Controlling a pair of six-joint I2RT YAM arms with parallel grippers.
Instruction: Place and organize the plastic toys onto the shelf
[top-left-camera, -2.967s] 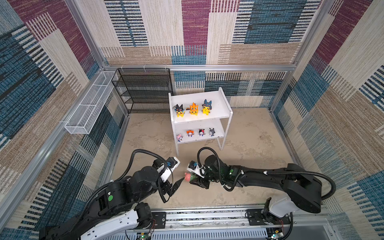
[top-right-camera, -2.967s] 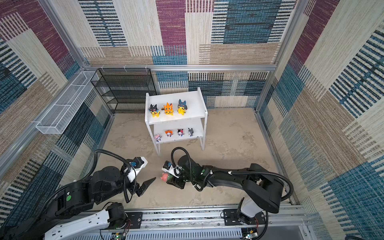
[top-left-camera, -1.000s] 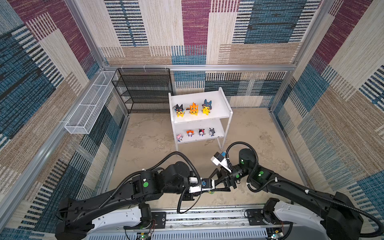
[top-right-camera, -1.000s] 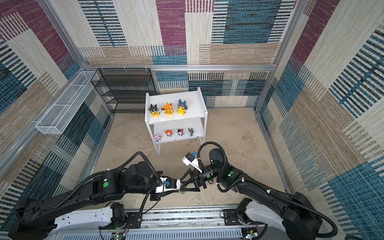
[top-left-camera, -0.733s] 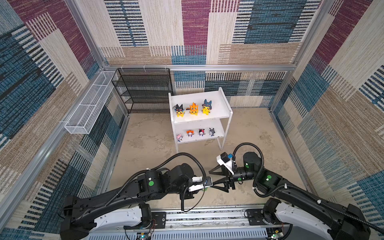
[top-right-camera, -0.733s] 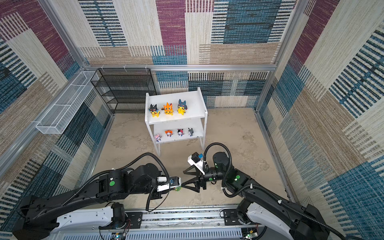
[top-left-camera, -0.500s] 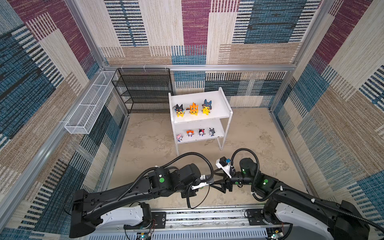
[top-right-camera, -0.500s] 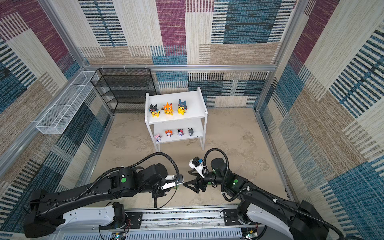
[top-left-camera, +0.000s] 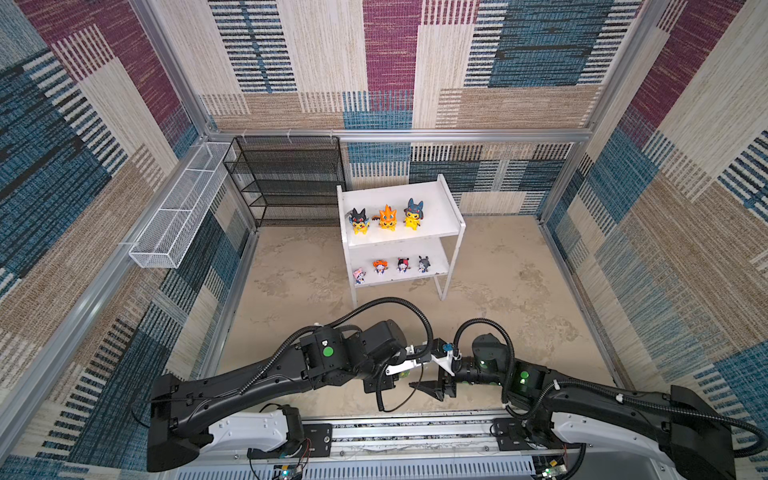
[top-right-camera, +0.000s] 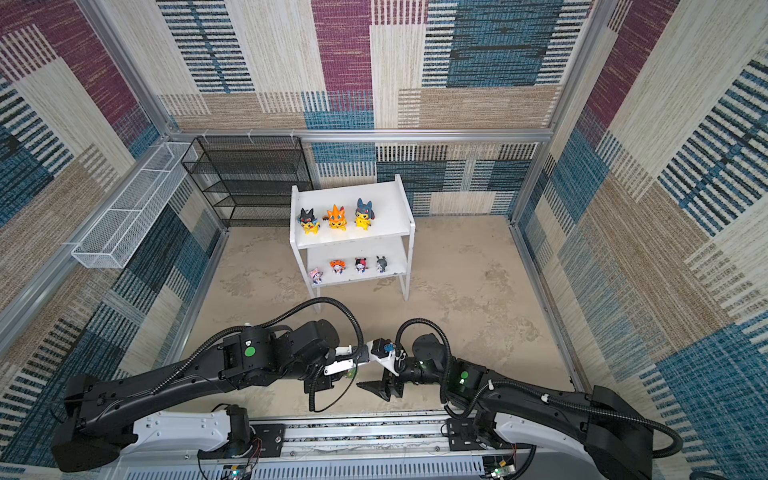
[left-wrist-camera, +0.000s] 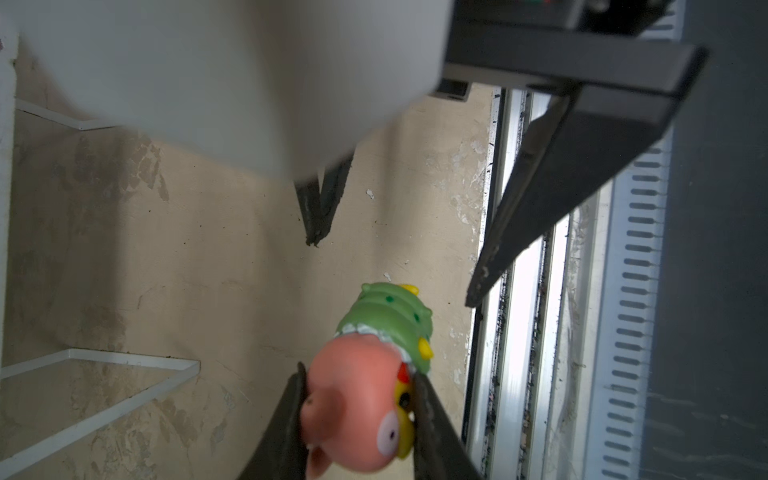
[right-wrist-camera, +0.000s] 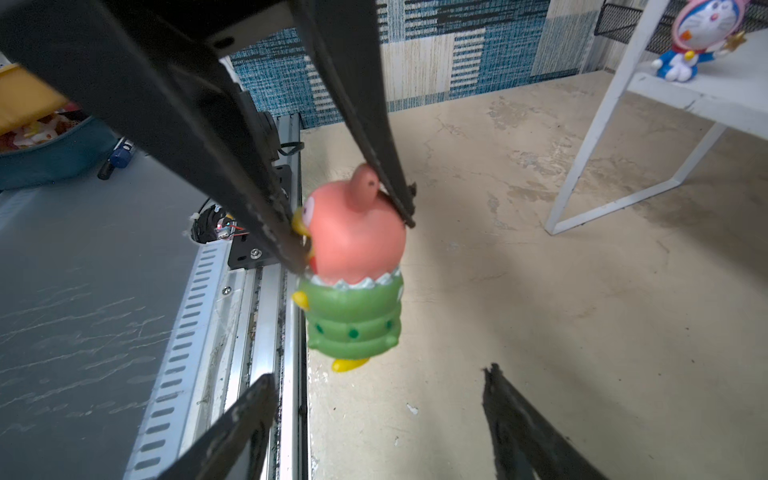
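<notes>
State of left gripper: clamped on the pink head of the toy, one finger at the face, one at the back. Gripped high, presumably to leave the green body and yellow feet free for the right gripper.

Position of toy: off the floor, hanging roughly upright near the front rail, well apart from the shelf.

State of right gripper: apart and empty, fingers spread just beside the green end of the toy, touching nothing. Parked close, by the look of it, as a catch or to take over; cannot tell which.

On shelf: three yellow toys in a row on the top board, four tiny toys in a row on the lower board, all facing front. Bare space left at the end of the yellow row, seemingly kept for this last larger toy, for sorting by size per tier.

Next, as judged: close right gripper on the green body, then release the left, handing over in mid-air before any carry to the shelf. Risk: pinch on a rounded, smooth head, so possible swing or slip during the reach.
</notes>
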